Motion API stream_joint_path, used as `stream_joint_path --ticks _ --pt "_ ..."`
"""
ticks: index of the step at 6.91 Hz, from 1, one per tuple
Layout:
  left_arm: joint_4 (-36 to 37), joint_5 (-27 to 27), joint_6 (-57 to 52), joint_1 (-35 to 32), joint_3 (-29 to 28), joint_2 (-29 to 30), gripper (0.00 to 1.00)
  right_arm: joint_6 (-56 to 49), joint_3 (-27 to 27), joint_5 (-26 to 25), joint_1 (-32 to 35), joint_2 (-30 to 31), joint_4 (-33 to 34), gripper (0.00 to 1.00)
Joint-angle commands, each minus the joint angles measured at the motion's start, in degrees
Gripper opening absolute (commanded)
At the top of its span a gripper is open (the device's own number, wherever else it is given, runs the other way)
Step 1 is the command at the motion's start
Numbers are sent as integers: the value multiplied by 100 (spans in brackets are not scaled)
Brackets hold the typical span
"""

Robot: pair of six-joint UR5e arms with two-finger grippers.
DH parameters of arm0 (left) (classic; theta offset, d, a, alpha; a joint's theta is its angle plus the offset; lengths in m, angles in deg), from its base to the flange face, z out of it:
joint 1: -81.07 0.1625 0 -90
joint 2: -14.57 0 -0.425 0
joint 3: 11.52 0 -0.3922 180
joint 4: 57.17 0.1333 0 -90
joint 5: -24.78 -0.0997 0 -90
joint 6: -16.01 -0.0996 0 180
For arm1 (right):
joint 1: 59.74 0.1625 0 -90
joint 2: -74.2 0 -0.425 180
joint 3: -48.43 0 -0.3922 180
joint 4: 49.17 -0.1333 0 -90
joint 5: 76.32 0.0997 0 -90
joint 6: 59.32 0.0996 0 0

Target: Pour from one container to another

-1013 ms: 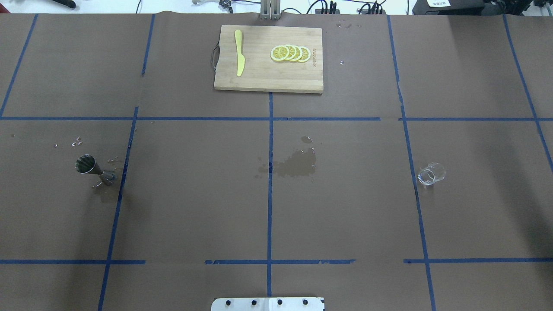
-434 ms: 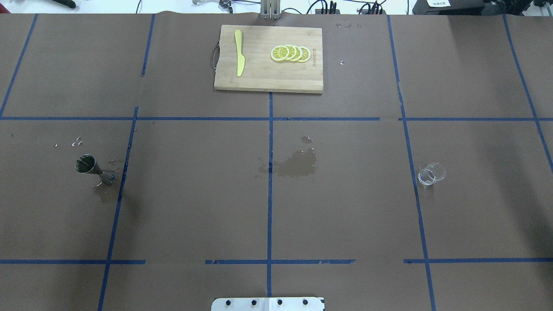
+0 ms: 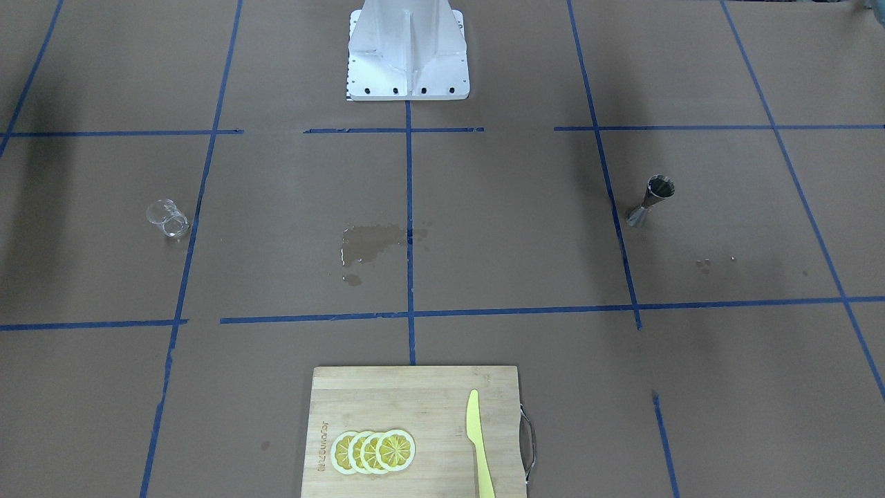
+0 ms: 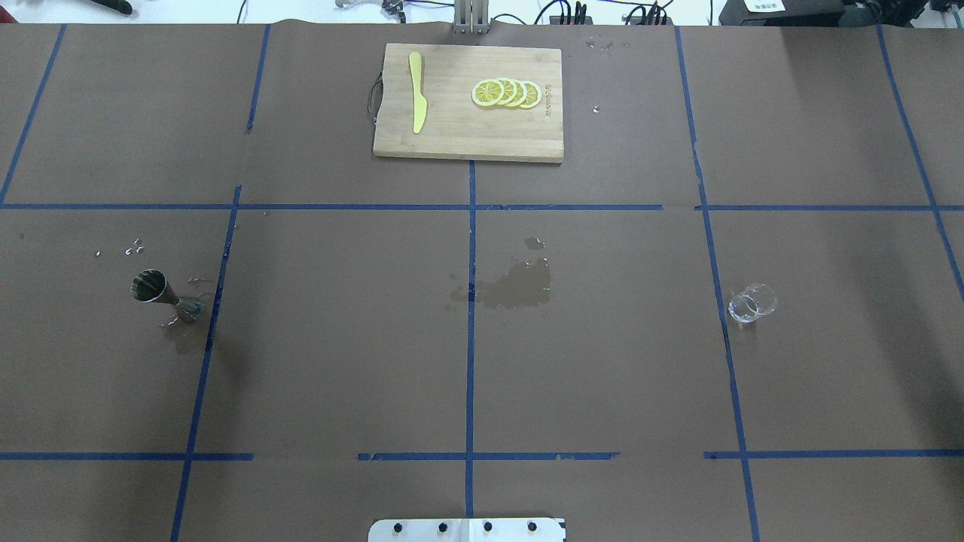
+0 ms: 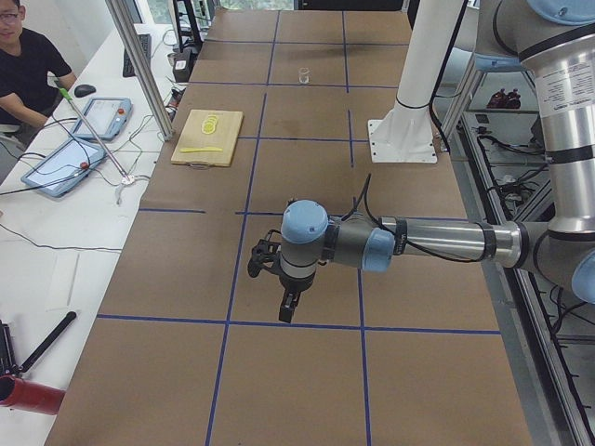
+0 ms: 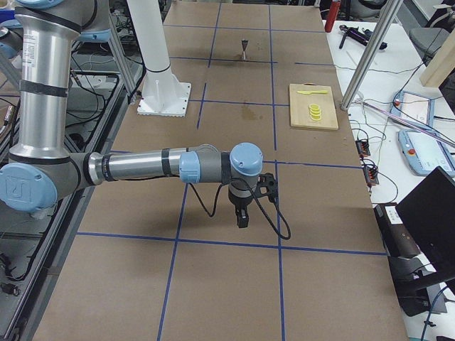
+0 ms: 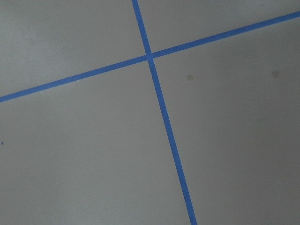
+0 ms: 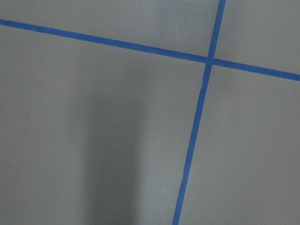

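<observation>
Glass cup [image 4: 751, 302] upright on the brown-papered desk [image 4: 339, 361], on the robot's right, just beside a blue tape line [image 4: 719, 301] and touched by nothing. Too small and clear to tell any contents. Steel jigger [image 4: 167, 296] upright well apart on the robot's left, near another tape line, with droplets [image 4: 134, 246] scattered about it and a damp mark at its foot. Between the two, at the desk's middle, a dark wet patch [image 4: 516, 287] touching the centre tape line.

At the far edge, a wooden board [image 4: 467, 139] carrying a yellow knife [image 4: 416, 92] and a row of overlapping lemon slices [image 4: 507, 93].

Seen only from the desk's ends: left tool [image 5: 289, 307] pointing down above bare paper close to a tape line, well clear of the jigger; right tool [image 6: 242, 217] likewise pointing down over bare paper, well clear of the cup. Cannot tell of either whether open or closed. Nothing but crossing tape lines in both wrist views.

Beside the desk in the left-end view, a seated person in black [image 5: 28, 70] next to two tablets [image 5: 79, 139].
</observation>
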Motion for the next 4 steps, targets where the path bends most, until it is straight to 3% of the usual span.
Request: stream_joint_path --ticks 1,4 --pt "13 10 -10 12 10 -44 100 74 34 -174 47 -9 1 100" --pt "-13 28 -10 20 19 -44 100 92 25 -157 47 26 1 100"
